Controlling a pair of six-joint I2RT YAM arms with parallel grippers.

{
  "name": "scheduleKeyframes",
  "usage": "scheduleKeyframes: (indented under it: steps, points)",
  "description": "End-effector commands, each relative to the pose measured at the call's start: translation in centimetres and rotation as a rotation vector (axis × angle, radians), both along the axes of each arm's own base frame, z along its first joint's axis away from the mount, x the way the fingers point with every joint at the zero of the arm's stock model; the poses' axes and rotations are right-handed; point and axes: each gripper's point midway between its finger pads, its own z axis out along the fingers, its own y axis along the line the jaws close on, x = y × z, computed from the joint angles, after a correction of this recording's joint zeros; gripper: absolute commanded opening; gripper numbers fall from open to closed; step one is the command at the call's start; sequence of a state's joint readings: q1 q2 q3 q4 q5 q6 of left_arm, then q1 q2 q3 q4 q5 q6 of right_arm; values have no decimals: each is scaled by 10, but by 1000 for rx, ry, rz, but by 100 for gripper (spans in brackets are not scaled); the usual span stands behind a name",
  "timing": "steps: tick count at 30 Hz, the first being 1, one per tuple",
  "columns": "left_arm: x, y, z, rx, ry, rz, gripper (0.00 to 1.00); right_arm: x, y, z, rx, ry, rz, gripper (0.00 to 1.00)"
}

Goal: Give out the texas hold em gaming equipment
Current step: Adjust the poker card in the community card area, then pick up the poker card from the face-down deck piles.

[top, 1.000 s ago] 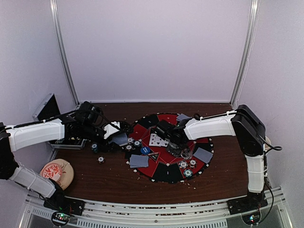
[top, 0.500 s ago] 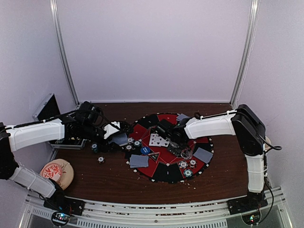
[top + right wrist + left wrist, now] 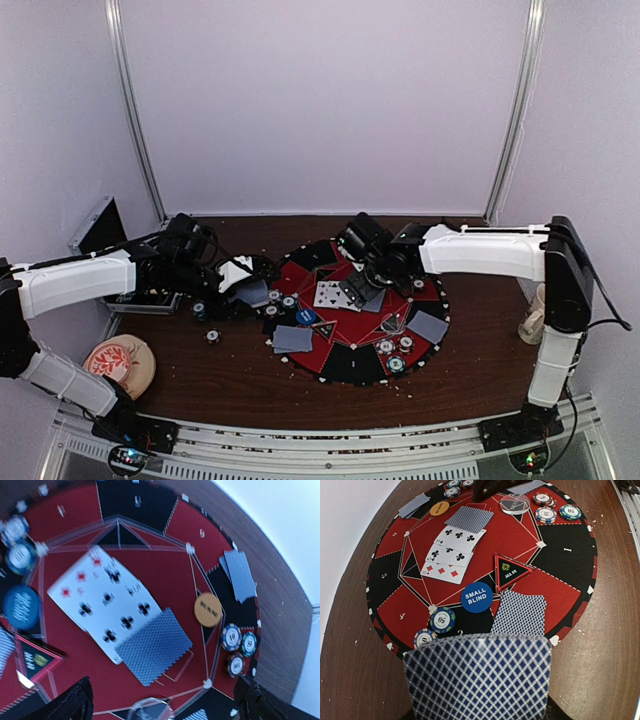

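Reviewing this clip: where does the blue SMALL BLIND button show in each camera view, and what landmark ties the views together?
Top external: SMALL BLIND button sits left of centre on the mat.
Left wrist: the button is mid-frame, left of the ALL IN triangle.
Right wrist: the button is blurred at the left edge.
Shared landmark: the face-up cards at the mat's middle.

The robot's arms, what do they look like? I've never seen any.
Both the left arm and right arm are slim white tubes linked by bulky black joints, on black bases. The left end effector and right end effector are mostly black and two-fingered. Thin black cables loop past the joints.
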State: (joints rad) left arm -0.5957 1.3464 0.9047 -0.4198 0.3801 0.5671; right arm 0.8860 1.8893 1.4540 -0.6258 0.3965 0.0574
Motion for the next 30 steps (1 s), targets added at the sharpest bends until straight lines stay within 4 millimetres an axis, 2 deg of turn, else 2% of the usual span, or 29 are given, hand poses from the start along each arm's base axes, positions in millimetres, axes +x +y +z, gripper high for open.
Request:
scheduleKeyframes:
  steps: [1,5,8,11,19,26,30]
  points:
    - [2,-4,7,-25,-28,-3,54,-14,55,70,486,-7,58,100]
    - [3,-4,6,-24,-26,0,54,-47,97,112,836,30,203,97]
    - [2,-4,5,-23,-25,-3,54,-67,119,123,950,80,272,97]
    - [2,-4,6,-25,-23,-4,54,-76,140,121,983,128,291,97]
    - [2,-5,8,-32,-28,-6,54,-81,181,112,1084,248,325,96]
    - [1,-4,11,-40,-32,-9,54,-77,200,104,1134,303,313,93]
    - [0,-5,14,-46,-36,-13,54,-75,209,93,1136,341,308,91]
